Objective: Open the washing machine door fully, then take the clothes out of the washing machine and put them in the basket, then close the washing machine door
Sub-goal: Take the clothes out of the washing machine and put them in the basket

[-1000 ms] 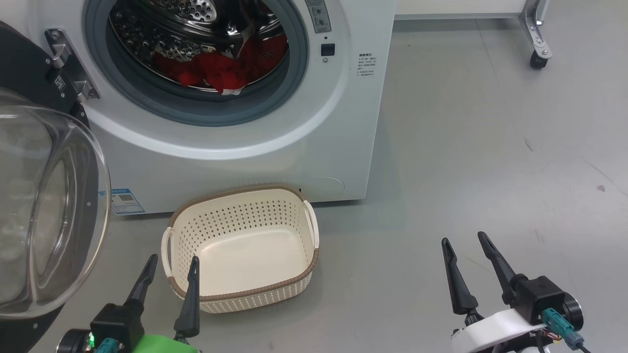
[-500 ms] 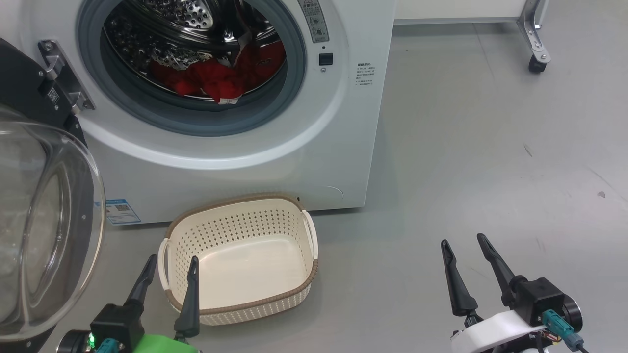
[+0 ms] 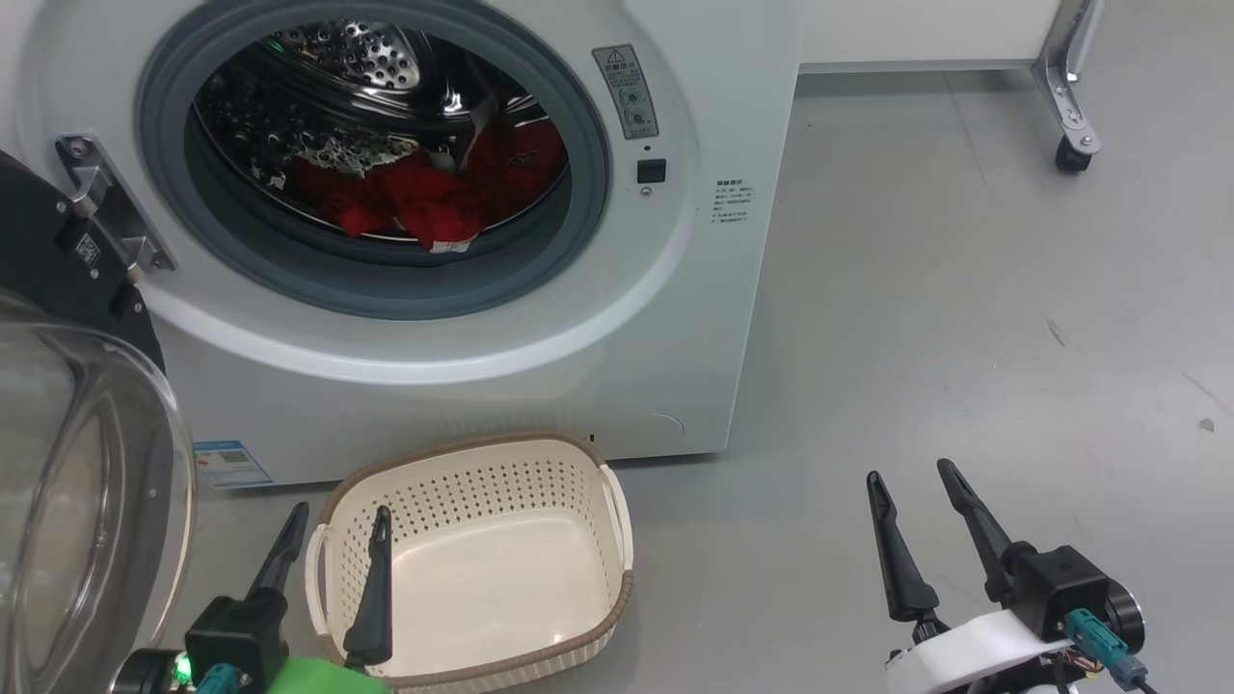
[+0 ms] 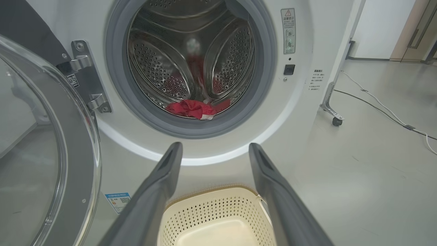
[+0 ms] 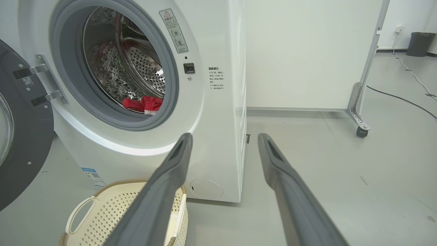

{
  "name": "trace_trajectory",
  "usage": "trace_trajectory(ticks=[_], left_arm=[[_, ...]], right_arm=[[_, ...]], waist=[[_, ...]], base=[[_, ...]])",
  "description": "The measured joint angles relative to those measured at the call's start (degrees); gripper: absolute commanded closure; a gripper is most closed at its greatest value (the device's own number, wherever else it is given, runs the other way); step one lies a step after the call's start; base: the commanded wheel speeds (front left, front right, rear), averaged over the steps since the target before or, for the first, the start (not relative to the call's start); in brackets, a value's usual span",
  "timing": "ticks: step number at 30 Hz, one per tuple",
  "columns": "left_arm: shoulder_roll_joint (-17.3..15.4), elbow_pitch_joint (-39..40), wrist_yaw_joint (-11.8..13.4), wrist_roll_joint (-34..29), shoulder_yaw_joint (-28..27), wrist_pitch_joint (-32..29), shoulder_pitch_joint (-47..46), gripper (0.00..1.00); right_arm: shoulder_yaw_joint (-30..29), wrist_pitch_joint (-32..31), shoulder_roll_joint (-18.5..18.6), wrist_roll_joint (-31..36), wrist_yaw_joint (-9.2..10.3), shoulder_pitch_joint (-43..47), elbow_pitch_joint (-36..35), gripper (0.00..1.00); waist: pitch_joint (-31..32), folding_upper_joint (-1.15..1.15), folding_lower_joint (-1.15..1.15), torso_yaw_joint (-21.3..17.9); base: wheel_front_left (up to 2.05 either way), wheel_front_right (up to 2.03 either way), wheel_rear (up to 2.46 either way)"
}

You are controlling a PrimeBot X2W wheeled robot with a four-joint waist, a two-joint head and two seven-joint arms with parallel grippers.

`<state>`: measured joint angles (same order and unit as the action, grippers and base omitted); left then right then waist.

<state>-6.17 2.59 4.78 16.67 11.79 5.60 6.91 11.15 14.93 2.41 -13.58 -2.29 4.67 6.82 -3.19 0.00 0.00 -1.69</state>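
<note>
Grey floor (image 3: 964,289); our left gripper (image 3: 340,509) and right gripper (image 3: 909,469) gape, empty; one basket (image 3: 463,442), one washer (image 3: 675,337), one clothes heap (image 3: 424,198).

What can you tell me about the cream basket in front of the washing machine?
The cream plastic rectangular basket has rounded corners, perforated sides, a brown woven-look rim and two white handles. It stands upright and empty on the grey floor, just before the white front-loading washing machine.
</note>
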Motion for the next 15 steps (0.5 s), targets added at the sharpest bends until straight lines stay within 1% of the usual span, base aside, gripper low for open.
trace_trajectory(ticks=[7, 15], left_arm=[[0.0, 0.0, 0.2, -0.1, -0.3, 0.0, 0.0, 0.0], [0.1, -0.1, 0.3, -0.1, -0.3, 0.0, 0.0, 0.0]], right_arm=[[0.0, 0.0, 0.0, 0.0, 0.0, 0.0, 0.1, 0.0], [0.1, 0.0, 0.0, -0.2, -0.02, 0.0, 0.3, 0.0]], waist=[[-0.1, 0.0, 0.0, 0.1], [0.0, 0.0, 0.0, 0.3]], base=[[0.86, -0.86, 0.0], [0.55, -0.55, 0.0]])
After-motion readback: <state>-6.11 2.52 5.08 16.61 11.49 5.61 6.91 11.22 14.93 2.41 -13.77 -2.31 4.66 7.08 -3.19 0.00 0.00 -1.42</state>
